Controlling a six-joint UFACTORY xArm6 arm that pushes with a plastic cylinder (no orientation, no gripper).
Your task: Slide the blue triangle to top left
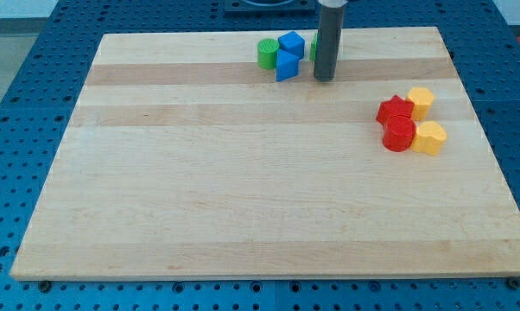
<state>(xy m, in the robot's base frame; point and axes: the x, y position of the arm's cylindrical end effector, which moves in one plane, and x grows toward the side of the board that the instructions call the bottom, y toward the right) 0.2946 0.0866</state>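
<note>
Tip (324, 79) of my rod, which carried no claw, stood just right of the blue triangle (285, 66) near the desk (243, 173) top edge; a steady leftward push, clearing the green block (266, 53), seemed best

Blocks on board (243, 199): two blue (290, 44) (285, 64), two green (267, 53) (313, 47), two red (395, 111) (399, 134), two yellow (421, 101) (430, 137).

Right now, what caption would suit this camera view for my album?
My tip rests just right of the blue triangle near the wooden board's top edge.
</note>
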